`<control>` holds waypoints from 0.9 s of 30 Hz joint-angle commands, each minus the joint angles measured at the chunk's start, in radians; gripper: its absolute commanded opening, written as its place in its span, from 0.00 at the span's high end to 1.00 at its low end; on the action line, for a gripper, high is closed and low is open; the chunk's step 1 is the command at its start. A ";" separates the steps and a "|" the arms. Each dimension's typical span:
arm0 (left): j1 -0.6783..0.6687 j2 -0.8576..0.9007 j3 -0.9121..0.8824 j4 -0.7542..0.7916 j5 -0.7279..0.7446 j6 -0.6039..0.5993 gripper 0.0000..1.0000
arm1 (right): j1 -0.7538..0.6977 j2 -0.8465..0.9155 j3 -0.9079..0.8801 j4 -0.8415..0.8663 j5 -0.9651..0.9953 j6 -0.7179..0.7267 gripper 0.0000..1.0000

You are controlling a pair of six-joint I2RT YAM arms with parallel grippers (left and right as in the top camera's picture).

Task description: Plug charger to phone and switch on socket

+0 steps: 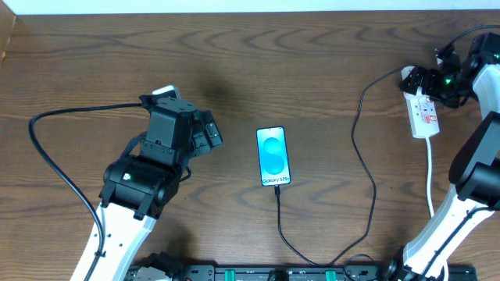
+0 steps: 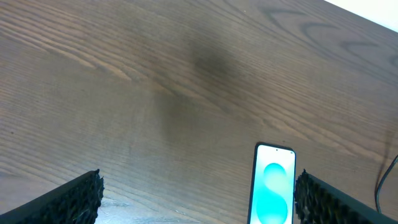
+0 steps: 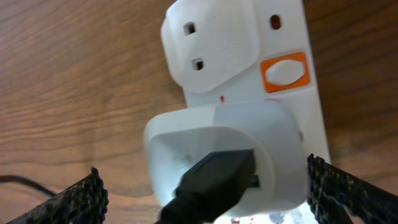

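Note:
The phone [image 1: 273, 157] lies screen up at the table's middle, its blue screen lit. The charger's thin black cable [image 1: 279, 207] runs from the phone's near end, loops by the front edge and rises to the socket [image 1: 426, 113], a white power strip at the far right. My right gripper [image 1: 426, 80] hovers open over the strip's far end. In the right wrist view its fingers [image 3: 205, 193] flank a white adapter [image 3: 186, 140] holding the charger's black plug [image 3: 214, 177]; a white switch in an orange frame [image 3: 285, 73] sits beside it. My left gripper [image 1: 209, 133] is open and empty, left of the phone [image 2: 273, 186].
The strip's white cord [image 1: 430, 176] runs toward the front edge beside my right arm. A black cable [image 1: 55, 156] trails from my left arm across the left of the table. A spare socket outlet [image 3: 208, 43] lies beyond the adapter.

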 commanded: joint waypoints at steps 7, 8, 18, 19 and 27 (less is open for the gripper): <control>0.001 0.003 0.008 0.000 -0.017 0.017 0.02 | 0.014 0.004 -0.046 -0.020 -0.048 0.038 0.01; 0.001 0.003 0.008 0.000 -0.017 0.017 0.02 | 0.014 0.004 -0.046 -0.022 -0.048 0.039 0.01; 0.001 0.003 0.008 0.000 -0.017 0.017 0.02 | 0.016 0.004 -0.046 -0.033 -0.121 0.038 0.01; 0.001 0.003 0.008 0.000 -0.017 0.017 0.02 | 0.017 0.004 -0.046 -0.032 -0.121 0.038 0.01; 0.001 0.003 0.008 0.000 -0.017 0.017 0.02 | 0.036 0.004 -0.046 -0.033 -0.137 0.038 0.01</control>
